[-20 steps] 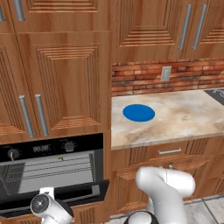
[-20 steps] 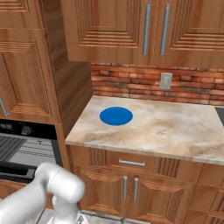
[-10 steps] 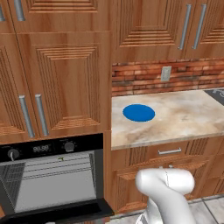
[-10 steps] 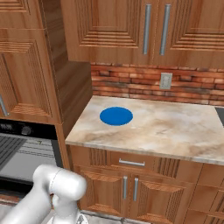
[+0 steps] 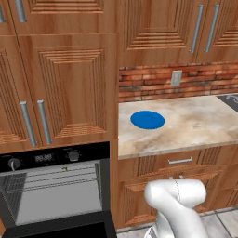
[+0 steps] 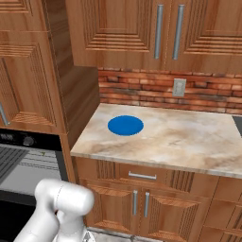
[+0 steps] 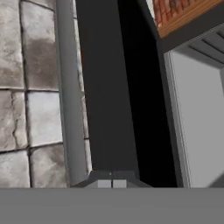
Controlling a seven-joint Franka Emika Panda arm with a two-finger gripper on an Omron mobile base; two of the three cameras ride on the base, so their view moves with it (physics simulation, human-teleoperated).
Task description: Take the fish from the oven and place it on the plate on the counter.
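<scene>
Oven [image 5: 56,186] door is down, wire racks exposed. I see the fish [image 5: 64,168] as a tiny greenish speck on the upper rack. Blue plate [image 5: 147,119] sits bare on the tabletop [image 5: 195,125], well right of the oven. My pincer [image 7: 112,183] is clenched on nothing, just over the door's bar handle [image 7: 70,96].

The shut claw [image 7: 112,183] hangs over the open oven door [image 7: 107,96], beside its silver bar handle [image 7: 70,96] and the stone-tiled floor [image 7: 28,87].
</scene>
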